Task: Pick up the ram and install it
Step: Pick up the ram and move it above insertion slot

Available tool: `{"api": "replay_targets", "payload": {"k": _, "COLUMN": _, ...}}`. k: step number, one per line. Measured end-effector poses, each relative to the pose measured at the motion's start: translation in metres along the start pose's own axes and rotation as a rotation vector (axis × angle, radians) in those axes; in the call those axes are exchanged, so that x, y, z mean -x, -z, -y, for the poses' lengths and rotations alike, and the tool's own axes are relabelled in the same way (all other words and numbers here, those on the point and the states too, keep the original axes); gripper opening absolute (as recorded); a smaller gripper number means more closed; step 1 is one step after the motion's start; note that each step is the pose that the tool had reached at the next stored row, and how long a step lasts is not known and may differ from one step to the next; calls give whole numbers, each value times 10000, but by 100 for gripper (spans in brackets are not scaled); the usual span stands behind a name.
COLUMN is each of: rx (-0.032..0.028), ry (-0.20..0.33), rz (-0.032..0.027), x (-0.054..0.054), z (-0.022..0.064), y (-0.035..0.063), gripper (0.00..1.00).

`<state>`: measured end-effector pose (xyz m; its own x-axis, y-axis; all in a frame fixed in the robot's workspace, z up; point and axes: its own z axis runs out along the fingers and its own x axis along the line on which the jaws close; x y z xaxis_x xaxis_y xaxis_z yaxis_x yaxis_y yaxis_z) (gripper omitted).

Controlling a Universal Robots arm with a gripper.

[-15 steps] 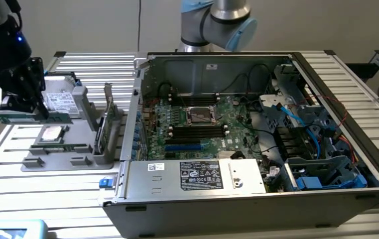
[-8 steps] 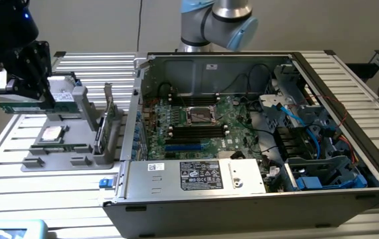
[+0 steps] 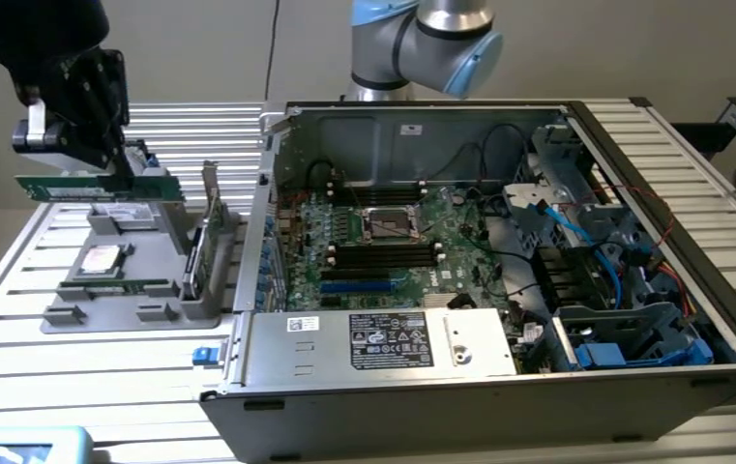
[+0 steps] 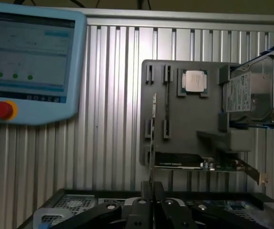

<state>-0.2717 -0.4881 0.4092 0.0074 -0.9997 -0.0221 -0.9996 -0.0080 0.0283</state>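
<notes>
The ram (image 3: 97,186), a thin green stick, hangs level in the air above the grey parts tray (image 3: 109,314) at the exterior view's left. My gripper (image 3: 112,166) is shut on its upper edge. In the wrist view the ram (image 4: 152,143) shows edge-on as a thin line rising from between my fingers (image 4: 142,210), well clear of the tray (image 4: 189,124). The open computer case (image 3: 677,261) lies to the exterior view's right, with the motherboard (image 3: 381,242) and its dark memory slots (image 3: 381,256) exposed.
On the tray sit a processor (image 4: 194,81), a silver hard drive (image 4: 251,90), a green expansion card with a bracket (image 4: 199,163) and another stick (image 3: 116,287). A blue teach pendant (image 4: 27,62) lies on the ribbed table beside the tray. Cables and drive cages crowd the case's right side.
</notes>
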Motion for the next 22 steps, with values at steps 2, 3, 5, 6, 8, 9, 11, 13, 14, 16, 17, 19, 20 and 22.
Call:
{"api": "replay_targets", "payload": {"k": 2, "rx": 1, "ry": -1, "rz": -1, "x": -7, "z": 91, "y": 24, "gripper": 13}}
{"api": "replay_targets", "payload": {"k": 3, "rx": 1, "ry": -1, "rz": -1, "x": -10, "z": 138, "y": 33, "gripper": 13}}
{"api": "replay_targets", "payload": {"k": 5, "rx": 1, "ry": 0, "rz": -1, "x": -16, "z": 227, "y": 47, "gripper": 13}}
{"api": "replay_targets", "payload": {"k": 6, "rx": 1, "ry": -1, "rz": 0, "x": -18, "z": 273, "y": 54, "gripper": 13}}
{"api": "replay_targets", "payload": {"k": 8, "rx": 2, "ry": -1, "rz": 0, "x": -21, "z": 363, "y": 63, "gripper": 13}}
{"api": "replay_targets", "payload": {"k": 9, "rx": 1, "ry": 0, "rz": 0, "x": -23, "z": 409, "y": 65, "gripper": 13}}
{"api": "replay_targets", "payload": {"k": 11, "rx": 2, "ry": -1, "rz": 0, "x": -24, "z": 499, "y": 70, "gripper": 13}}
{"api": "replay_targets", "payload": {"k": 13, "rx": 1, "ry": -1, "rz": 2, "x": -25, "z": 589, "y": 72, "gripper": 13}}
{"api": "replay_targets", "payload": {"k": 14, "rx": 1, "ry": 0, "rz": 1, "x": -25, "z": 635, "y": 73, "gripper": 13}}
{"api": "replay_targets", "payload": {"k": 16, "rx": 2, "ry": 1, "rz": 1, "x": -26, "z": 725, "y": 76, "gripper": 13}}
{"api": "replay_targets", "payload": {"k": 17, "rx": 2, "ry": 3, "rz": 0, "x": -26, "z": 771, "y": 78, "gripper": 13}}
{"api": "replay_targets", "payload": {"k": 19, "rx": 1, "ry": 5, "rz": 1, "x": -27, "z": 861, "y": 80, "gripper": 13}}
{"api": "replay_targets", "payload": {"k": 20, "rx": 2, "ry": 5, "rz": 0, "x": -27, "z": 906, "y": 81, "gripper": 13}}
{"api": "replay_targets", "payload": {"k": 22, "rx": 6, "ry": 8, "rz": 1, "x": -28, "z": 999, "y": 84, "gripper": 13}}
